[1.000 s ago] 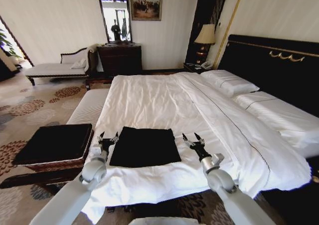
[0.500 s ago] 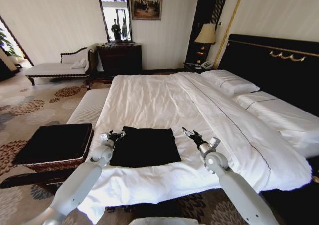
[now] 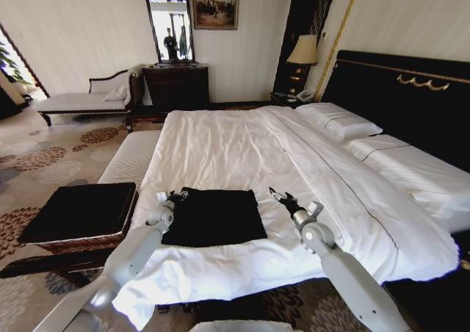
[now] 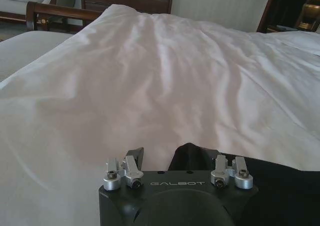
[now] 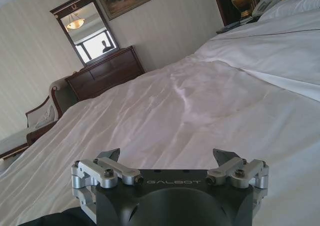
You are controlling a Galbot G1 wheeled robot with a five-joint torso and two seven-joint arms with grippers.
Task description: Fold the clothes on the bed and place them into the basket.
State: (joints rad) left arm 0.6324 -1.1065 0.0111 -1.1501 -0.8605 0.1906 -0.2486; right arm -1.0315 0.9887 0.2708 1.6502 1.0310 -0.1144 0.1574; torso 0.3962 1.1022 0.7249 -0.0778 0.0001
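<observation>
The folded black T-shirt (image 3: 214,215) is lying flat near the foot edge of the bed (image 3: 235,148), with wide bare white duvet stretching beyond it toward the pillows. The left gripper (image 3: 176,195) is sitting at the shirt's far left corner, jaws spread, one finger over the fabric edge. The right gripper (image 3: 280,197) is hovering just off the shirt's right edge, jaws wide and holding nothing. The basket (image 3: 81,213) is standing on the bench beside the bed's left side.

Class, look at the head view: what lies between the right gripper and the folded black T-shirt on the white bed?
Bare white duvet; the head view shows nothing between the right gripper and the folded black T-shirt.
</observation>
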